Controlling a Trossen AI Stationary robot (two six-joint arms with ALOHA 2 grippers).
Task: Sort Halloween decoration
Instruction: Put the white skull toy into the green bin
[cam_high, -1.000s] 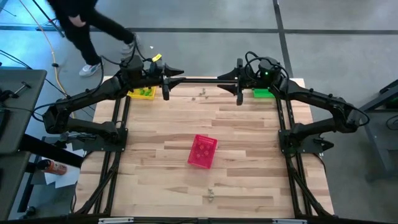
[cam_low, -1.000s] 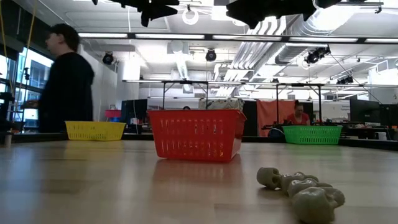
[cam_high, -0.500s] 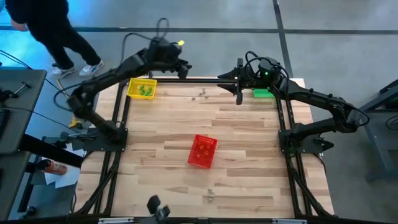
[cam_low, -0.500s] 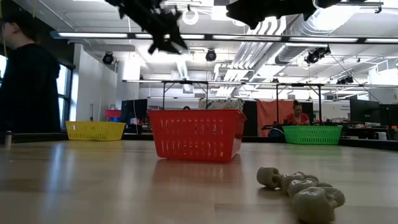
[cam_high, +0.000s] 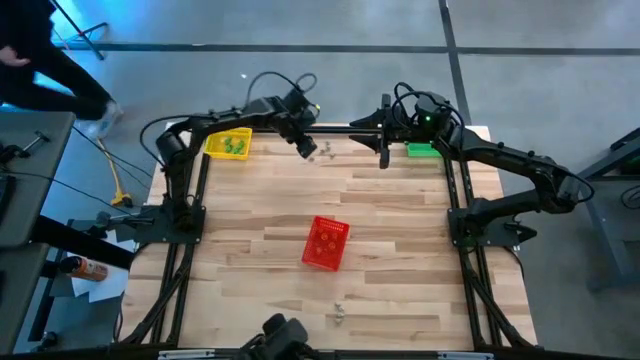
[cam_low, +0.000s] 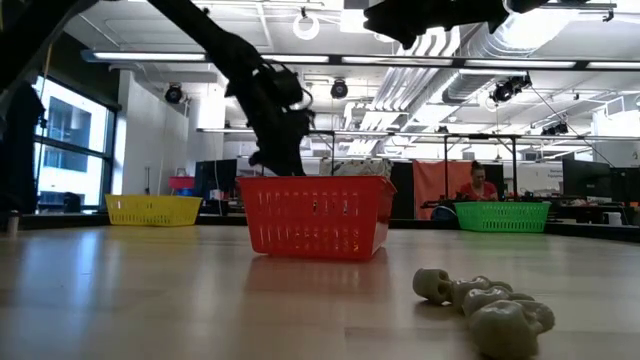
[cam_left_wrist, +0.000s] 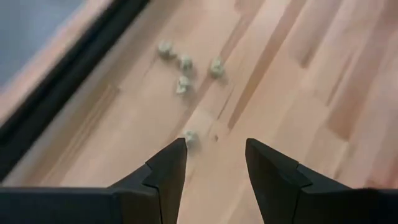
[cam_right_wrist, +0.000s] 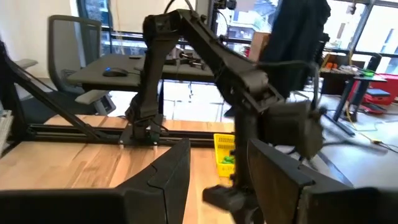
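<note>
Pale trinkets scattered, no shared axis.

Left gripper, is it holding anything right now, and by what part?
Nothing. The left gripper is open and empty above the small pale trinkets on the table.

The wooden table carries three small baskets. A red basket stands near the middle. A yellow basket with green pieces inside is at the far left corner, and a green basket at the far right corner. Small pale trinkets lie at the far edge, and more pale pieces near the front edge.
</note>
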